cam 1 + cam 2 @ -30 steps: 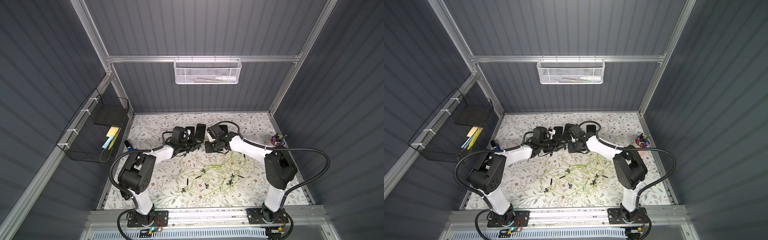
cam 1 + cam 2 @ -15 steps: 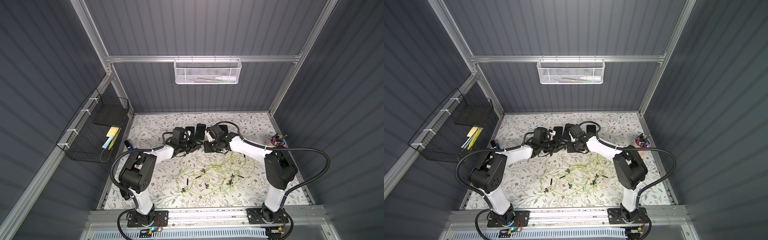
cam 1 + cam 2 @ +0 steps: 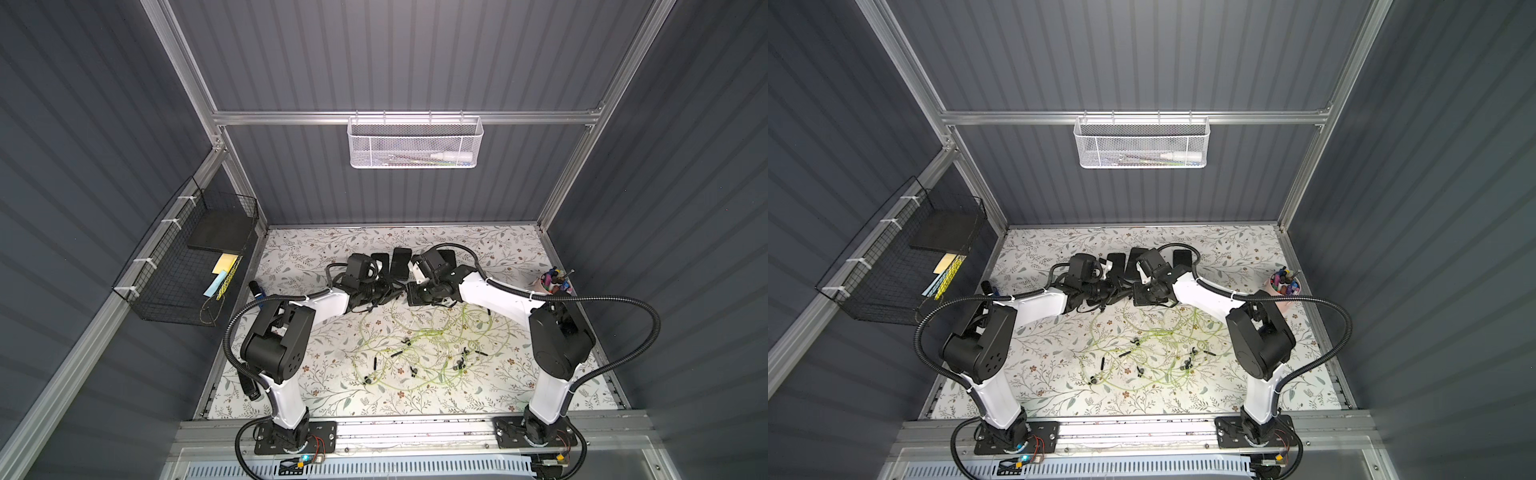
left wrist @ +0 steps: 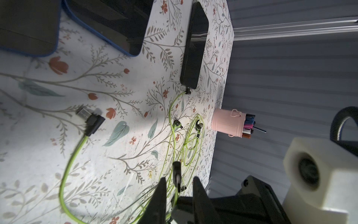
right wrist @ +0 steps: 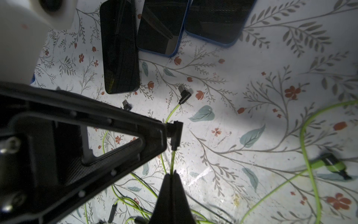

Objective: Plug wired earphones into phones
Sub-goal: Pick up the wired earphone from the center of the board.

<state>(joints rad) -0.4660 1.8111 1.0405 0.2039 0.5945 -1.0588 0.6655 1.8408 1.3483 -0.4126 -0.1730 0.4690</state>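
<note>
**Left arm** (image 3: 326, 305): base at 7 o'clock of the desk (image 3: 291, 253). Elbow folded high, forearm laid low toward 1 o'clock.

**Right arm** (image 3: 498, 301): base at 5 o'clock. Forearm laid low toward 10 o'clock. The two wrists meet nose to nose.

**Left tool** (image 4: 179, 179): released. Its fingers (image 4: 161, 191) stand apart astride a black plug (image 4: 176, 172), with a gap on each side.

**Right tool** (image 5: 171, 175): clenched on the green cable (image 5: 172, 161) just under that plug.

**Wired earphones** (image 3: 419, 349): loose tangle from desk centre toward 6 o'clock.

**Phones** (image 3: 401, 262): flat in a row at 12 o'clock, just beyond the tools. The end phone (image 4: 194, 52) toward 3 o'clock has a plugged lead (image 4: 187, 91) at its near end.

**Spare plug** (image 5: 184, 94): lies loose on the desk between the row and the tools.

**Pink cup** (image 4: 228, 124): holds pens, at the 3 o'clock edge.
</note>
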